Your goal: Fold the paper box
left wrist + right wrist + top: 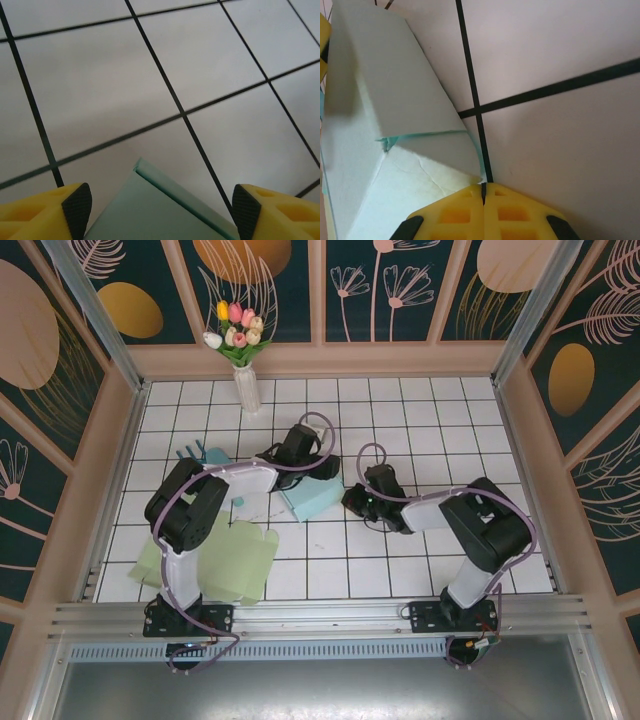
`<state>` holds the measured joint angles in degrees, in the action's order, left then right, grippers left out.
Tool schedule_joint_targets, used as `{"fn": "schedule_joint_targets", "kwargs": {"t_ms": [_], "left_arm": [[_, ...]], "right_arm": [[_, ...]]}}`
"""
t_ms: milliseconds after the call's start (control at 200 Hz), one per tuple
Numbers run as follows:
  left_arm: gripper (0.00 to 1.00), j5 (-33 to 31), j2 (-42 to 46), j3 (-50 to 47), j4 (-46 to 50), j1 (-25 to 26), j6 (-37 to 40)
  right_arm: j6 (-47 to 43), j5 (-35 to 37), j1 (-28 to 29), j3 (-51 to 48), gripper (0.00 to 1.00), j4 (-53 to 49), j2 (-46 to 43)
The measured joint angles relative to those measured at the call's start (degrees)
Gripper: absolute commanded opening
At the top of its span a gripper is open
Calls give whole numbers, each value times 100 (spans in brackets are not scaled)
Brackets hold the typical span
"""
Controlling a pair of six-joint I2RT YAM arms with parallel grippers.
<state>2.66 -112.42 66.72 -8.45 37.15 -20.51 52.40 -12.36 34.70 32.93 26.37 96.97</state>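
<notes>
Mid-worktop [420,400], box [312,498] is sitting w/ walls up, looking 3D, so most folding seems done. One end flap [435,150] is lying over w/ a small gap at the crease, prob. needing a press to finish. L gripper [161,207] is straddling a box corner, jaws apart, gripping nothing. R gripper [483,192] is clenched, prob. pinching the flap edge. Flat green sheets [225,560] are lying by L base, unfolded.

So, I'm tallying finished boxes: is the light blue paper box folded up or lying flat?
Folded up: the light blue paper box shows raised, creased walls meeting at edges. Fully closed or not, cannot tell.
</notes>
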Motion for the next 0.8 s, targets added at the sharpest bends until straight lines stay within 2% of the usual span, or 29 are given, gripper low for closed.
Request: {"fn": "schedule_joint_targets", "kwargs": {"t_ms": [320,405,480,590,801], "left_arm": [[71,669,225,-761,-1213,-98,-540],[71,846,369,-848,-1303,33,-702],[71,1169,527,-964,-1322,348,-885],[72,866,782,-1246,-1292,527,-1139],[73,46,1521,-1777,-1054,533,-1569]], "right_arm": [[-404,-299,-105,260,0,-142,184],[-490,-334,-136,315,0,-240,184],[-592,-267,-181,415,0,-245,210],[-741,-238,-278,413,0,-402,162],[-872,11,-280,455,0,-782,-315]]}}
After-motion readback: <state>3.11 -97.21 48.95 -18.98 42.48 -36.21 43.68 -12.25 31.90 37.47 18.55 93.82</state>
